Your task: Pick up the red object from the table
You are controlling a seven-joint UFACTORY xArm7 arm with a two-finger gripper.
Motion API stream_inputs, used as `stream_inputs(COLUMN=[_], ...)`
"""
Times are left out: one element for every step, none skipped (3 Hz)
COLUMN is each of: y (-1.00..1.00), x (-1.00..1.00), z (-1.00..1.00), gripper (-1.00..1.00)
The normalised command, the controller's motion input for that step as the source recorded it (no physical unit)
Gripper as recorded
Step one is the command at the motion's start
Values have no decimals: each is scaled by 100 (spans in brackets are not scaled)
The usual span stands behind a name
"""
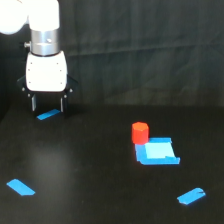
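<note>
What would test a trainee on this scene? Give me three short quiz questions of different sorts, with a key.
1. True or false: the gripper is holding the red block.
2. What touches the red block? A) blue square piece B) gripper C) a tape strip
3. Fill in: the gripper hangs toward the exterior view's ____ side of the table.

Key: 1 false; 2 A; 3 left.

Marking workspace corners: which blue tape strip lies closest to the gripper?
The tape strip at the exterior view's upper left, right below the gripper. The other two strips lie far off, near the table's front edge.
</note>
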Motion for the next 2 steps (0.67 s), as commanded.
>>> stream_inputs(y=[-63, -67], x=[75, 72], z=[-17, -16], gripper=[100, 100])
